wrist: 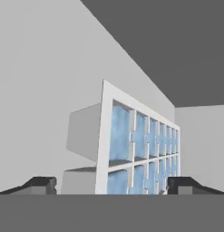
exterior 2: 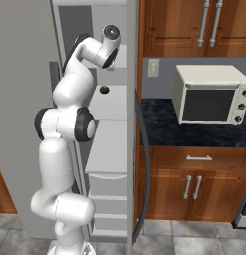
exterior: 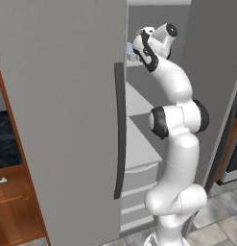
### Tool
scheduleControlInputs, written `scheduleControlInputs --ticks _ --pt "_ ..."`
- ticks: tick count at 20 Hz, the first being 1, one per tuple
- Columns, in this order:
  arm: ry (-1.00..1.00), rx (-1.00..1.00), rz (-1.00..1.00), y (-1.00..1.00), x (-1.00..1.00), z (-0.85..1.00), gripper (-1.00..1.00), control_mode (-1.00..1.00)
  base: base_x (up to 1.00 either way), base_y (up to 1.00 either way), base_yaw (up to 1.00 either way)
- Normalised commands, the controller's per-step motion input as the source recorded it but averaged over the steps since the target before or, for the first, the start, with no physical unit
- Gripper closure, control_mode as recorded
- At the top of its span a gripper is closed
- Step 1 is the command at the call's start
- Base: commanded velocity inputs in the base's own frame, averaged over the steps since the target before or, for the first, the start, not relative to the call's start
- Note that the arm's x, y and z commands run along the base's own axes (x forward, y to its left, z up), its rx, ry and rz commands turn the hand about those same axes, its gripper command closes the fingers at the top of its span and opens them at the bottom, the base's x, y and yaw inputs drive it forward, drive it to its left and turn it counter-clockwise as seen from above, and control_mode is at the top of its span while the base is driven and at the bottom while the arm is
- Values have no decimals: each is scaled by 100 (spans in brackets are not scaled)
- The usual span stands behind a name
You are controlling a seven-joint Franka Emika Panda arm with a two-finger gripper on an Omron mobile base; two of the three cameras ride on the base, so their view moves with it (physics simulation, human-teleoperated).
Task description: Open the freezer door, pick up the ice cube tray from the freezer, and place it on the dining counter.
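Reaching into the open freezer (exterior 2: 112,144), the pincer (wrist: 111,185) is spreading its fingertips (wrist: 41,183) wide, the ice cube tray (wrist: 140,152) sitting just ahead between them, apparently lining up to grip it.

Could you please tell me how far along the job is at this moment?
Done: the freezer door stands open. In hand: the open claw sits just short of the ice tray on an upper shelf, not yet gripping. Left: grasp it, lift it out, carry it to the dining counter.
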Motion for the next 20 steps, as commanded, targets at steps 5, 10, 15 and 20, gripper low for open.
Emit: scheduleControlInputs --ticks 5,10,15,20 --pt "1 0 0 0 23 2 -100 -100 0 0 0" --pt "3 0 0 0 35 0 -100 -100 0 0 0" --pt "0 0 0 0 31 0 -100 -100 0 0 0" --pt "0 0 0 0 31 0 -100 -100 0 0 0"
